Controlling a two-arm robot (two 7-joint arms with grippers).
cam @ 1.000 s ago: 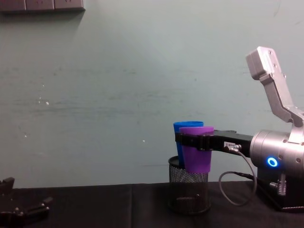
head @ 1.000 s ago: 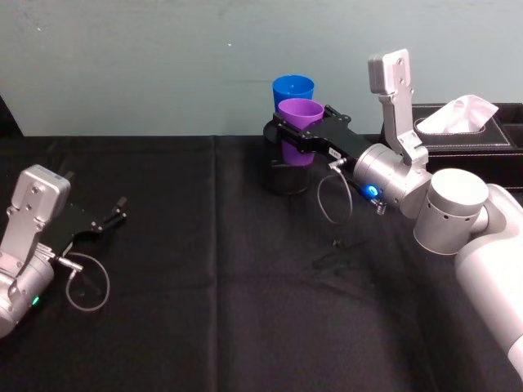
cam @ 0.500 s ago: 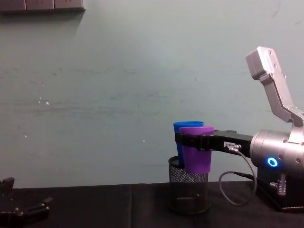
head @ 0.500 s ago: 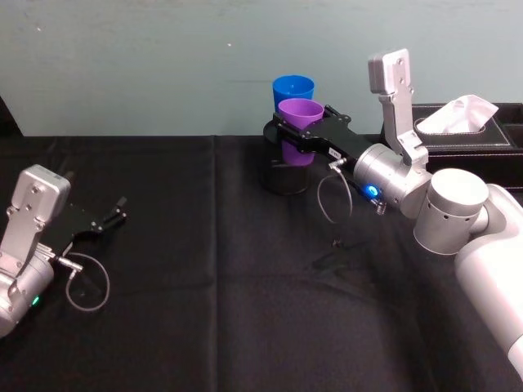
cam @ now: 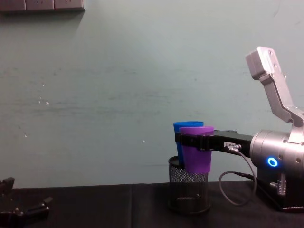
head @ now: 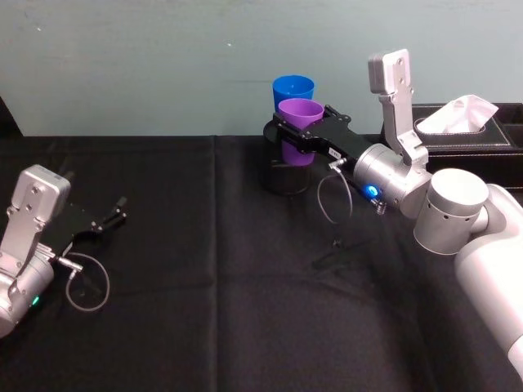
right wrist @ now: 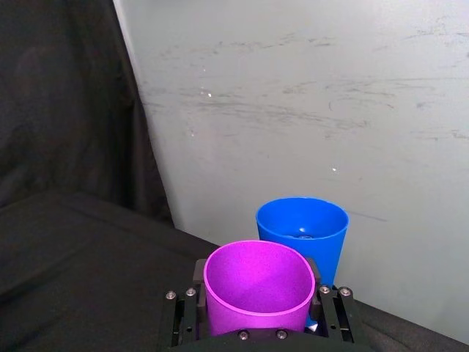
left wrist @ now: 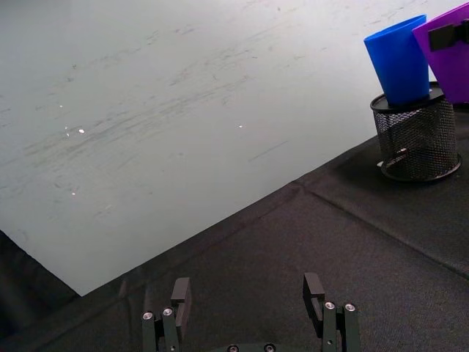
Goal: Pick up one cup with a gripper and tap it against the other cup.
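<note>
The blue cup [head: 293, 88] is standing upright on top of the upturned black mesh holder [head: 282, 181] at the back of the worktop [head: 204, 286], close to the wall. The purple cup [head: 300, 116] is hanging upright in the air, open and empty, on the near side of the blue cup, with its base over the holder's edge. Whether the two cups are touching or just beside each other cannot be told.

The right gripper [head: 302, 135] is reaching forward and left from the right side, roughly level, with the arm's blue ring [head: 373, 190] glowing. Its jaws are clamping the purple cup from both sides just below the rim.

The left gripper [head: 114, 214] is held low above the worktop at the far left, well apart from the cups. Its jaws are standing wide apart and gripping nothing.

Against the frames of a second and half a second ago, nothing is visibly shifting: cups, holder and both arms are keeping the same places.
</note>
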